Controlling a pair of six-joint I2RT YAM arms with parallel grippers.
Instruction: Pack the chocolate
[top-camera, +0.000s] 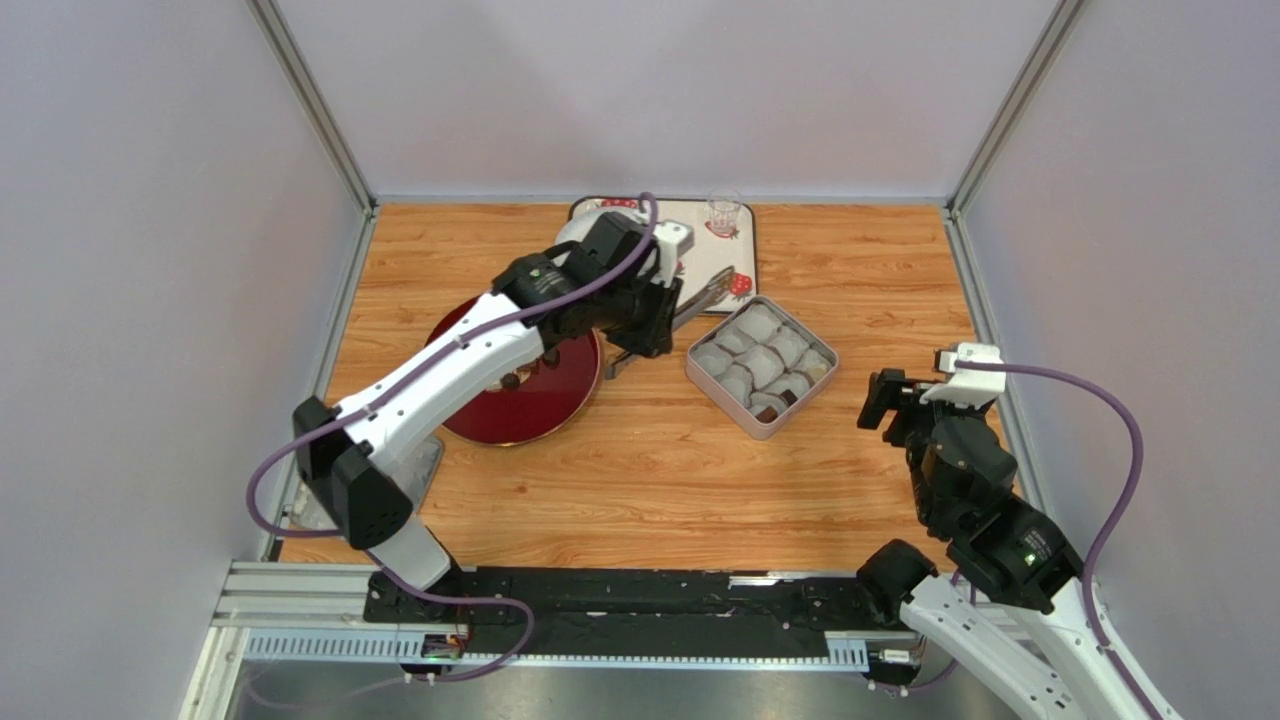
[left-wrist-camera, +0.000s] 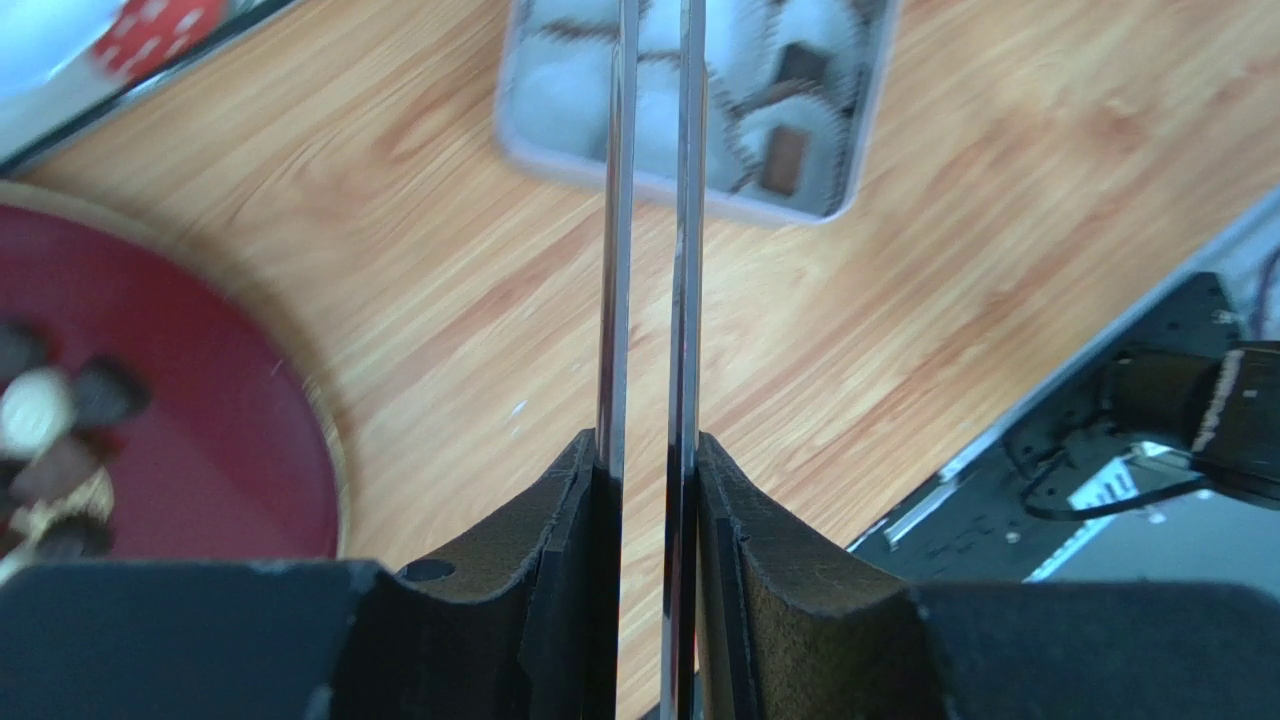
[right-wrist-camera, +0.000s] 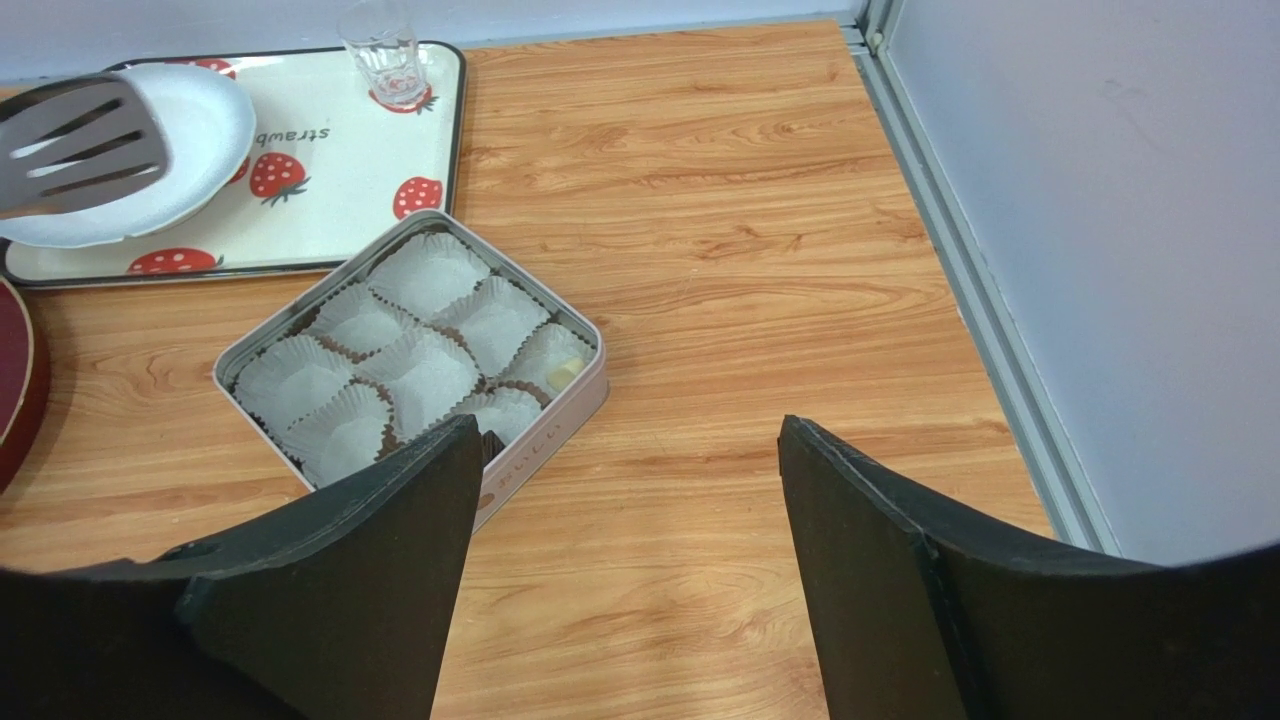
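With your left gripper (left-wrist-camera: 646, 450) clenched on the tongs (left-wrist-camera: 613, 225) just left of the square tin (right-wrist-camera: 526, 458) and your right gripper (right-wrist-camera: 631, 435) released near it, you look to be between picks: next nip a chocolate (left-wrist-camera: 105, 393) left of the tin.

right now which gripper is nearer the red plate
Left. The left gripper hangs just beside the red plate, gripping tongs; the right gripper sits open off to the right, past the square tin.
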